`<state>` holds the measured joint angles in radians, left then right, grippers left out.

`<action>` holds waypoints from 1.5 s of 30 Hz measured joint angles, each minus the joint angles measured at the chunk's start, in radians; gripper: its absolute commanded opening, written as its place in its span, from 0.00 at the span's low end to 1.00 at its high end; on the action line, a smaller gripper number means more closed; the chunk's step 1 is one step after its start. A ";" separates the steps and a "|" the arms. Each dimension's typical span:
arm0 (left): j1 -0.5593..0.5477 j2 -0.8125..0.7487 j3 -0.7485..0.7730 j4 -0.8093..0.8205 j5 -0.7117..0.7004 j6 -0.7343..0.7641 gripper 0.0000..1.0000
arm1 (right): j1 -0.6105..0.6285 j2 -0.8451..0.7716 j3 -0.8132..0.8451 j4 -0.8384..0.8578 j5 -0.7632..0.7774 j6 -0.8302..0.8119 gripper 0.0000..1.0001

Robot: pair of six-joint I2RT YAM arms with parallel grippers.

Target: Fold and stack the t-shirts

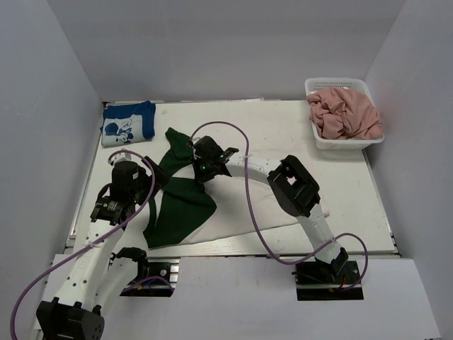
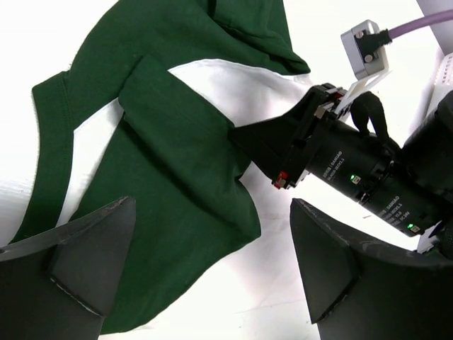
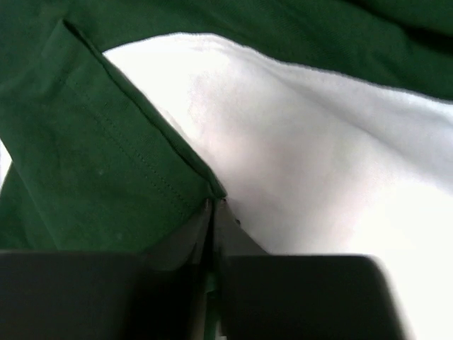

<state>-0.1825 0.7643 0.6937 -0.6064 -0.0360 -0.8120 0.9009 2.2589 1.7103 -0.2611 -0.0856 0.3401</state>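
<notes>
White table (image 1: 283, 120): green-sleeved t-shirt (image 1: 177, 205), cartoon-print t-shirt (image 1: 129, 122)

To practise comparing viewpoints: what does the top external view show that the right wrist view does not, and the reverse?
Only the top external view shows the folded blue t-shirt at the far left and the basket holding a crumpled pink t-shirt at the far right. Only the right wrist view shows the right hand shut, pinching the green sleeve at the corner of its hemmed open end. Both show the green-and-white t-shirt.
</notes>
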 measured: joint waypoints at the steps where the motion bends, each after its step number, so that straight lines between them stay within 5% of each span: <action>1: 0.000 0.000 0.000 -0.001 -0.002 -0.001 0.99 | 0.000 -0.005 -0.009 0.002 0.000 0.004 0.00; 22: 0.000 0.076 0.000 0.013 -0.006 -0.001 0.99 | 0.012 -0.261 -0.333 0.222 0.291 0.079 0.05; 25: 0.000 0.123 0.000 0.016 -0.006 -0.005 0.99 | 0.011 -0.261 -0.341 0.223 0.331 0.103 0.45; 26: 0.000 0.142 0.001 0.016 -0.007 -0.009 0.99 | 0.011 -0.261 -0.341 0.226 0.343 0.097 0.82; 27: 0.000 0.161 0.002 0.017 -0.009 -0.010 0.99 | 0.011 -0.261 -0.341 0.228 0.351 0.103 0.90; 35: 0.004 0.395 0.137 0.066 -0.093 -0.015 0.99 | 0.003 -0.267 -0.253 0.155 0.444 0.048 0.90; 45: 0.028 0.992 0.657 0.081 -0.204 0.067 0.99 | -0.175 -0.527 -0.413 0.129 0.447 0.044 0.90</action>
<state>-0.1547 1.7561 1.3506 -0.5251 -0.2401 -0.7452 0.7254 1.7321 1.2976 -0.1326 0.3611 0.3840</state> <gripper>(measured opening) 0.992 0.904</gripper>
